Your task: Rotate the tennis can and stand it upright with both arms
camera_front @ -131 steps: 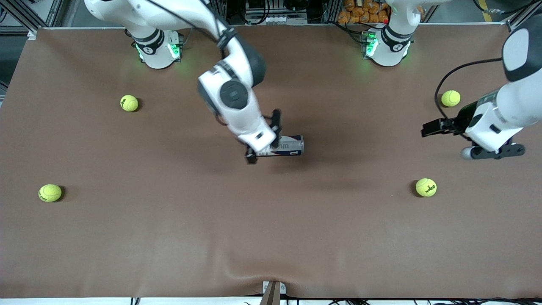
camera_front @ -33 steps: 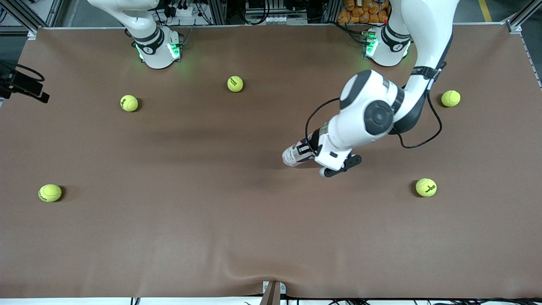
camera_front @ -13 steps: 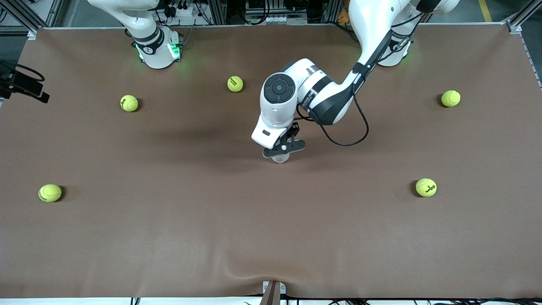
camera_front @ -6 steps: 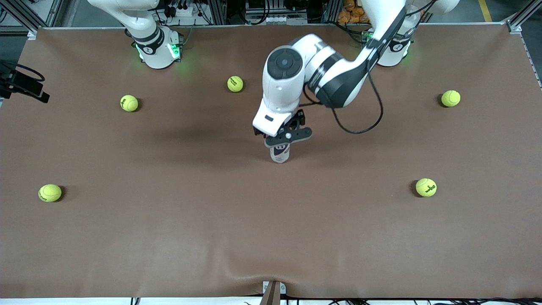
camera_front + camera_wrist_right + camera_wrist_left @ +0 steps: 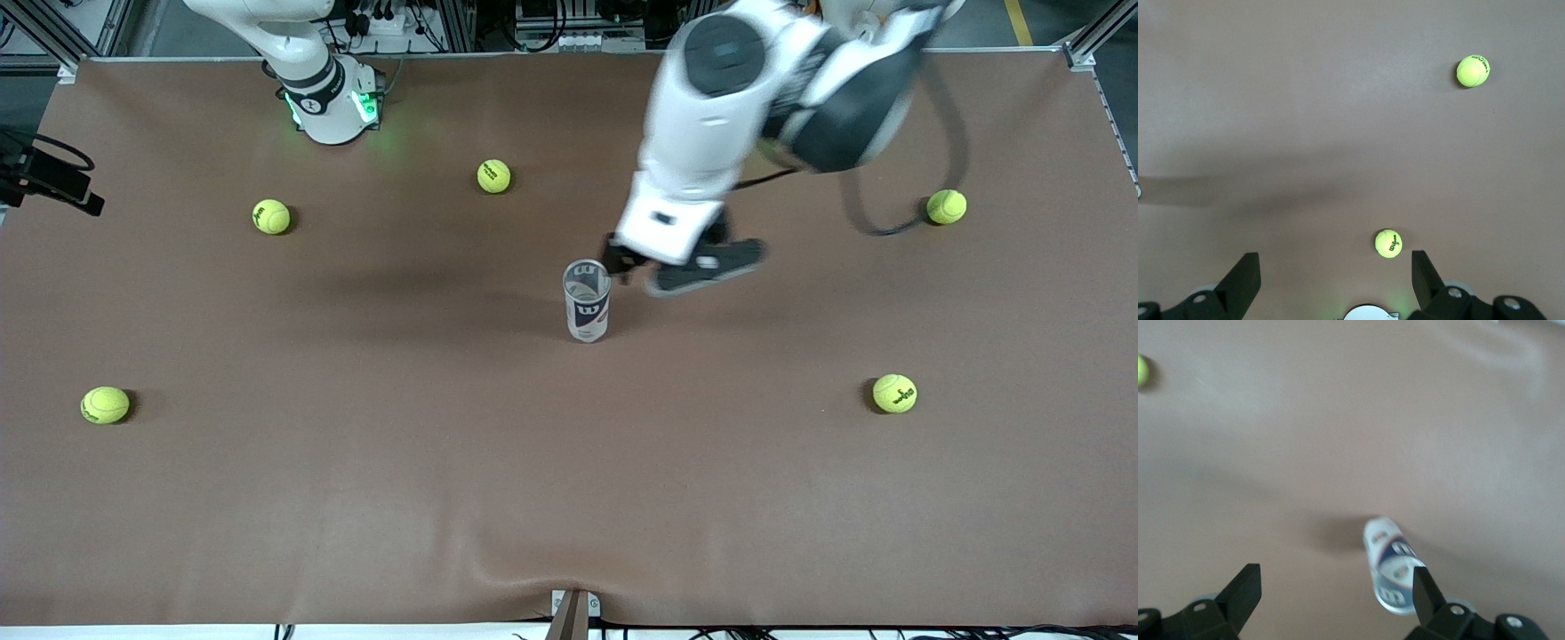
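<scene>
Tennis can (image 5: 587,300) now stands upright mid-worktop (image 5: 356,498), freed: left gripper (image 5: 1335,595) has let go and lifted off beside it, jaws wide, empty. Right gripper (image 5: 1335,273) waits off to the side, jaws wide. Task looks done.

Clear tennis can (image 5: 587,302) with navy-and-white label (big white "W") stands upright, open-topped, mid-table, well away from every edge.

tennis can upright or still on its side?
Upright: the tennis can stands on its base on the table, open rim up, nothing gripping it.
</scene>
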